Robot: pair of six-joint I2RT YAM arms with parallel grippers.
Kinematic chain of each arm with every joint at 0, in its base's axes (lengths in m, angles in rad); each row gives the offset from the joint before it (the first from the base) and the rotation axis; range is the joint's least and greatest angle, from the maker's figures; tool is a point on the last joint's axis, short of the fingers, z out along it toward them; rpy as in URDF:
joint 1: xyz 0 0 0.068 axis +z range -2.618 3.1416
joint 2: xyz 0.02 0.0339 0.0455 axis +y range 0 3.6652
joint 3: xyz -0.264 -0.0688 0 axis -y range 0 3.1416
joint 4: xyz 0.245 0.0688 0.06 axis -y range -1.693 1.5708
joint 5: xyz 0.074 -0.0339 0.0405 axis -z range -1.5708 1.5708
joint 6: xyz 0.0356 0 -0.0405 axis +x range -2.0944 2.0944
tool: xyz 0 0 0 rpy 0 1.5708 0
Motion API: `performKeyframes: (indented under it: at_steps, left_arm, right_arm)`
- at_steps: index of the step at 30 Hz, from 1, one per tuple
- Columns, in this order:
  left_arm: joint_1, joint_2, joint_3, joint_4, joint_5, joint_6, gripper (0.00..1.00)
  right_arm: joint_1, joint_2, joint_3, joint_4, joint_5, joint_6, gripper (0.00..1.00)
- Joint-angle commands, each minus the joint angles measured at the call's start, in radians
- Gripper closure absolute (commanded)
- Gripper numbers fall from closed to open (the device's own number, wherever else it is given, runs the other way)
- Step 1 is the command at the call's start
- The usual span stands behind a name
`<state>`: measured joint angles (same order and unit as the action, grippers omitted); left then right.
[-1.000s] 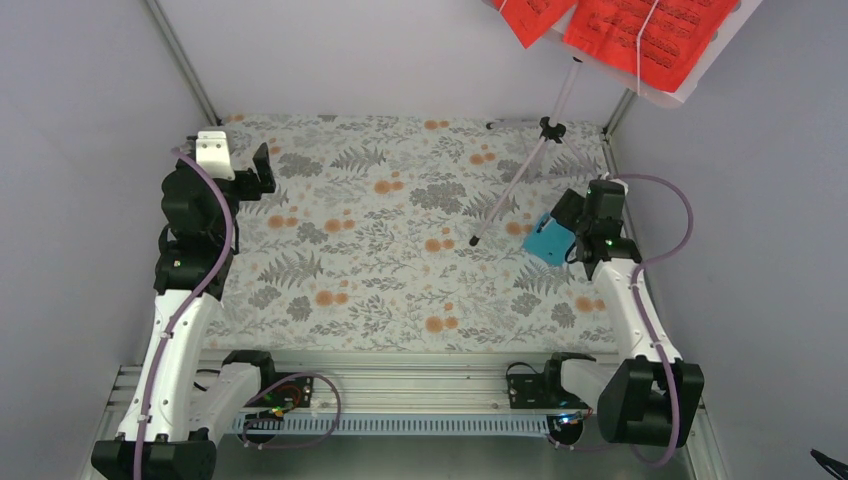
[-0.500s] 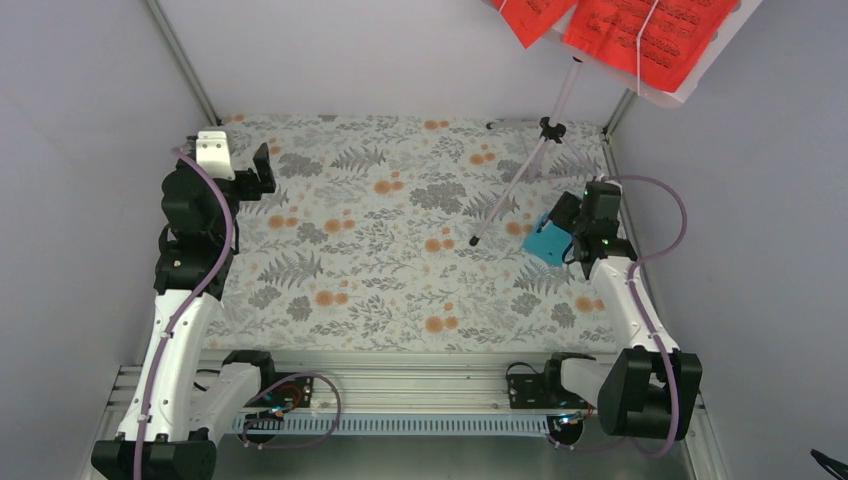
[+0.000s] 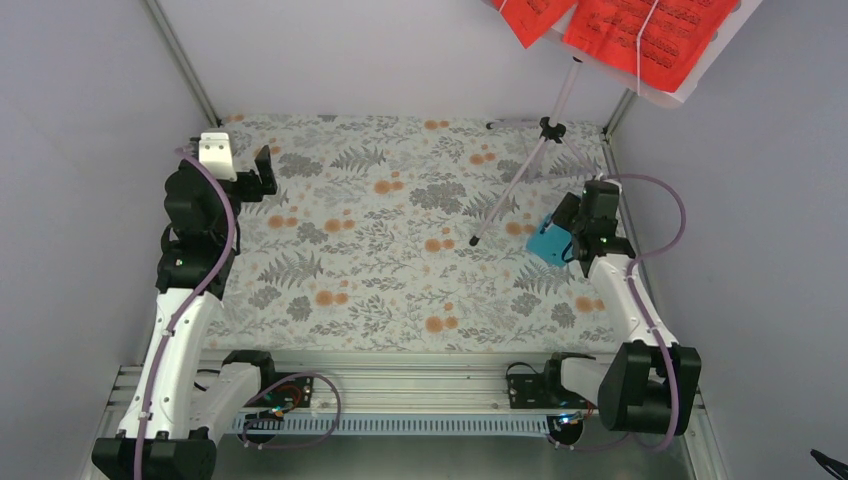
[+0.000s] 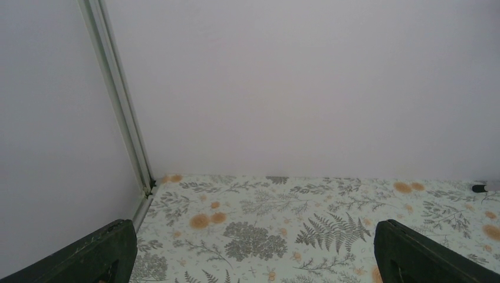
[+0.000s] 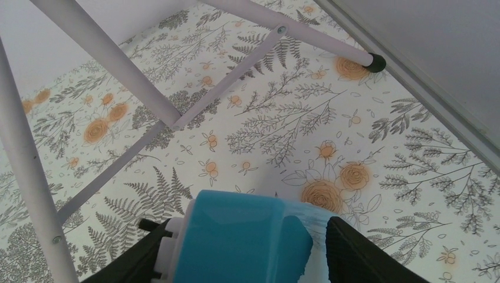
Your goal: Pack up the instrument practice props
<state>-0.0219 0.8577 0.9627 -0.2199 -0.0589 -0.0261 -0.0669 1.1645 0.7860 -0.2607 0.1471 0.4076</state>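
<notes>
**At the right edge of the worktop: getting a square hold on the metronome**

Across the flowered worktop (image 3: 400, 260) almost nothing is lying about. The lilac music stand (image 3: 515, 180) is standing in the far right corner, its legs splayed, and the red sheet-music pages (image 3: 640, 30) are sitting up on its desk. The left pincer (image 4: 253, 253) is hanging released, spread wide over the far left corner and holding nothing.

The right pincer (image 5: 250, 253) is doing the work. Its jaws are sitting either side of the small blue metronome (image 3: 547, 243), which is lying near the right edge just beside the stand's nearest leg. From where I'm looking I cannot tell whether the dark fingers (image 5: 354, 253) are already biting or only flanking it.

To my eye, the step calls for care in three things. The wedge is tapering, so the fingers should be pressing on its broader body, not the narrow end, or it may be squirting out. The hold should be proving firm before any lifting. And the way out should be going up and back toward the arm's base, since the stand's legs and cross-brace are crowding the space just ahead.
</notes>
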Motion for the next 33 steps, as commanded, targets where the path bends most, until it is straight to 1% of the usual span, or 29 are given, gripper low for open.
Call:
performKeyframes:
  at_steps: [1,3,9,12,14,15,18,20,26,33]
  left_arm:
    - [-0.003,0.001,-0.005,0.001,0.012,0.005,0.00]
    - [-0.003,-0.001,-0.005,0.000,0.013,0.006,0.00]
    - [-0.003,-0.006,-0.007,-0.001,0.011,0.005,0.00]
    - [-0.003,-0.002,-0.007,0.000,0.016,0.003,0.00]
    - [-0.003,-0.001,-0.006,-0.001,0.019,0.003,0.00]
    - [-0.003,-0.001,-0.005,-0.001,0.020,0.002,0.00]
    - [-0.003,-0.003,-0.008,-0.002,0.021,0.001,0.00]
    - [-0.003,-0.004,-0.009,-0.001,0.021,0.003,0.00]
    - [-0.003,-0.002,-0.010,-0.001,0.025,0.003,0.00]
    - [-0.003,-0.002,-0.012,-0.001,0.029,0.001,0.00]
  right_arm:
    - [-0.007,-0.048,-0.017,0.024,0.059,-0.026,0.46]
    - [-0.007,-0.078,-0.015,0.035,0.055,-0.039,0.50]
    - [-0.004,-0.170,-0.006,0.049,0.031,-0.074,0.59]
    - [-0.004,-0.192,-0.009,0.050,0.025,-0.091,0.59]
    - [-0.004,-0.181,-0.011,0.040,0.032,-0.092,0.57]
    - [-0.004,-0.171,-0.013,0.034,0.033,-0.087,0.54]
    - [-0.004,-0.143,-0.019,0.028,0.034,-0.067,0.39]
    - [-0.004,-0.126,-0.027,0.027,0.030,-0.059,0.33]
    - [-0.006,-0.102,-0.069,0.029,0.028,-0.029,0.28]
    - [-0.018,-0.036,-0.099,0.071,0.035,-0.030,0.31]
